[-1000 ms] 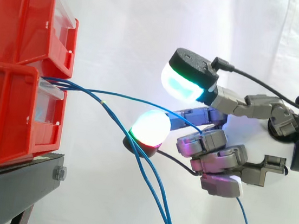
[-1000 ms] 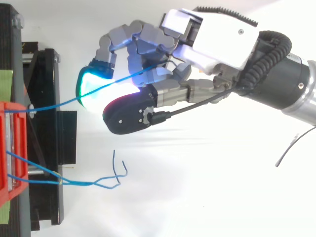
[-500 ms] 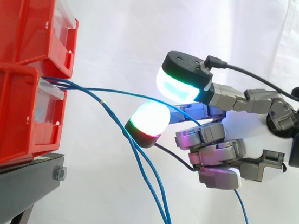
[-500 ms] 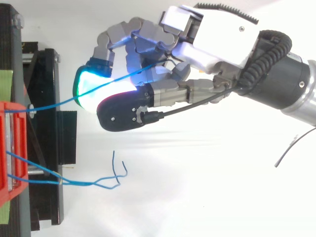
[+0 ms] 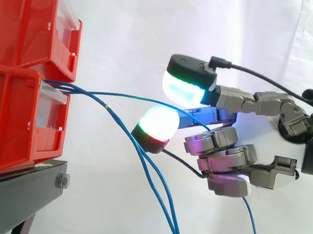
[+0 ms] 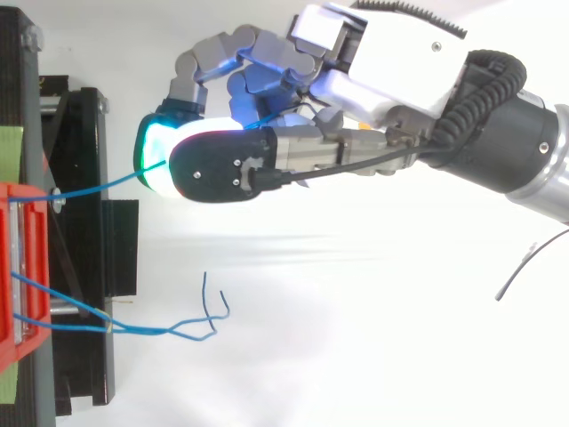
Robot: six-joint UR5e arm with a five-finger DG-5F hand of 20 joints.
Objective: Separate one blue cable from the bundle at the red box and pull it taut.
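– Start at the left. What's at the box?
– Two red bins [image 5: 4, 121] stacked on the black stand [image 5: 9, 201], with blue strands coming out of the gap between them. Most of the bundle [image 6: 142, 330] sags away and hangs down, loose ends and all. Seen from above, it lies well clear of the robot.

– And the one it wants?
– One blue cable [image 5: 119, 96] leaves that same gap and runs to the right on its own in a shallow arch. It is well apart from the others where it reaches the hand [image 5: 226, 154].

– Has it got hold?
– I'd say so. The fingers are curled in tight and the cable threads through them. It passes just under the upper fingertip [image 5: 184, 87], the cyan one, and above the lower white-and-red pad, and the rest of it drops out beneath the hand. From the side there's a gap between those two pads, so I can't swear the pinch itself is firm.

– So the separating is done?
– Looks done to me. The pulling is what's left, because that arch means slack. The next move is to draw away from the bins, rightward along the line of the cable. The grip has to be firm enough that the strand doesn't slide through. It also has to go gently, so it doesn't drag a bin or yank the cable out.
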